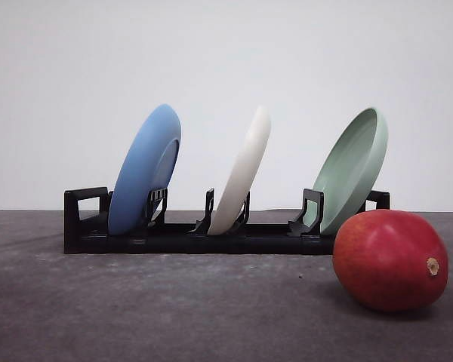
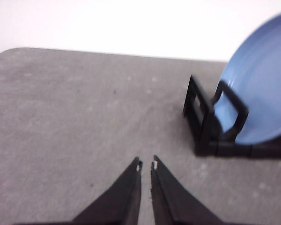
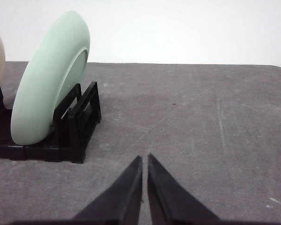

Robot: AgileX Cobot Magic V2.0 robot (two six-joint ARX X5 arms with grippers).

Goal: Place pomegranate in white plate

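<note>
Red pomegranate [image 1: 390, 260] lies on table; white plate [image 1: 242, 173] stands racked.

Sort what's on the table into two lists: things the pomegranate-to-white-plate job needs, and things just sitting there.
Needed for the job:
- pomegranate, on the table in front of the rack's right end
- white plate, standing on edge in the rack's middle slot

Just sitting there:
- blue plate, left slot
- pale green plate, right slot
- black rack, holding all three plates

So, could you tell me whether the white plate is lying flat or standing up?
Standing, tilted: the white plate sits on edge in the rack.
</note>
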